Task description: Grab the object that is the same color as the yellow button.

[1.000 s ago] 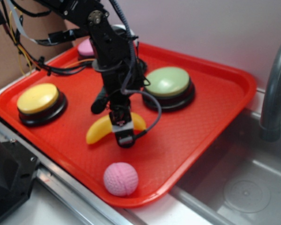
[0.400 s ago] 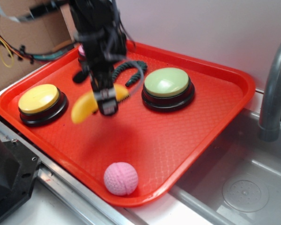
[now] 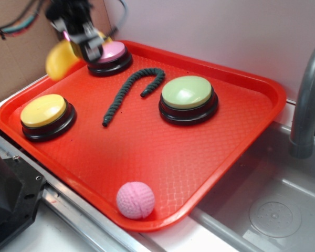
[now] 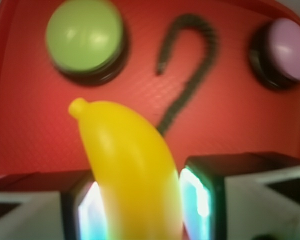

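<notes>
End effector (image 4: pixel 140 200) around half-hidden banana (image 4: pixel 125 150)

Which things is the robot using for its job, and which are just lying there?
For the job: toy banana, held in the gripper, lifted above the tray; yellow button.

Just lying about: green button, pink button, pink ball, dark curved rope, red tray, sink faucet.
</notes>
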Controlling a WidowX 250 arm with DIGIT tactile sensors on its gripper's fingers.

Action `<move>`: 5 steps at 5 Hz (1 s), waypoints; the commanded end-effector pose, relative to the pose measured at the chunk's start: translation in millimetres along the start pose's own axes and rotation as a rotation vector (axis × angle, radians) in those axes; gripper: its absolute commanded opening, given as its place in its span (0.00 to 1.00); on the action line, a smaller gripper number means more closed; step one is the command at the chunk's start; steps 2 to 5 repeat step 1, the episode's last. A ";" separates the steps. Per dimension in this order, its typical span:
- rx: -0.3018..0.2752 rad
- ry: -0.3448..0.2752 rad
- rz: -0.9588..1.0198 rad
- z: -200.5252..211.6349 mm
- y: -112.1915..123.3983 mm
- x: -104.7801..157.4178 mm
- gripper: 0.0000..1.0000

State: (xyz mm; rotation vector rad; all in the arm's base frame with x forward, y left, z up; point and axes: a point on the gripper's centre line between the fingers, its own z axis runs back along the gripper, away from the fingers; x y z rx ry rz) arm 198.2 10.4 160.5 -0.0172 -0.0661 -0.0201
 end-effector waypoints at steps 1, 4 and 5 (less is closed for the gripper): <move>-0.028 -0.034 0.138 34.8 16.0 5.6 0.00; -0.028 -0.034 0.138 34.8 16.0 5.6 0.00; -0.028 -0.034 0.138 34.8 16.0 5.6 0.00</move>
